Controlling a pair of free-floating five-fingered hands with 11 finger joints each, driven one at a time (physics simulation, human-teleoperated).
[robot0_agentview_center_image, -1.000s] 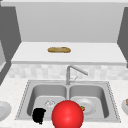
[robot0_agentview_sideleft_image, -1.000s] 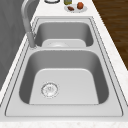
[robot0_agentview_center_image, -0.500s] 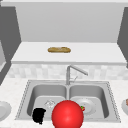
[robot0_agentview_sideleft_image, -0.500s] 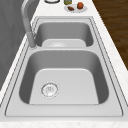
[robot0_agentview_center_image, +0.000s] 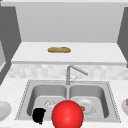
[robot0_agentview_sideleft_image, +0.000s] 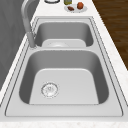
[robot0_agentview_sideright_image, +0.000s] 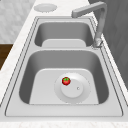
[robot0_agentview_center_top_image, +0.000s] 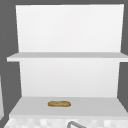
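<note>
A black hand (robot0_agentview_center_image: 39, 115) hangs low at the left in the front view, over the front edge of the left basin (robot0_agentview_center_image: 47, 100); by its place it is the left hand. Right beside it a big red ball (robot0_agentview_center_image: 67, 114) covers the sink's front rim and the middle divider. The hand does not touch the ball. In the right basin lies a white plate (robot0_agentview_sideright_image: 82, 93) with a small red fruit (robot0_agentview_sideright_image: 66, 80) on its rim. The left basin (robot0_agentview_sideleft_image: 67, 85) holds just its drain (robot0_agentview_sideleft_image: 50, 89).
The faucet (robot0_agentview_center_image: 71, 73) stands behind the divider, its spout swung over the right basin. A bread loaf (robot0_agentview_center_image: 59, 49) lies on the shelf above. A white plate (robot0_agentview_center_image: 3, 110) sits on the left counter. A plate with food (robot0_agentview_sideleft_image: 75, 7) sits on the right counter.
</note>
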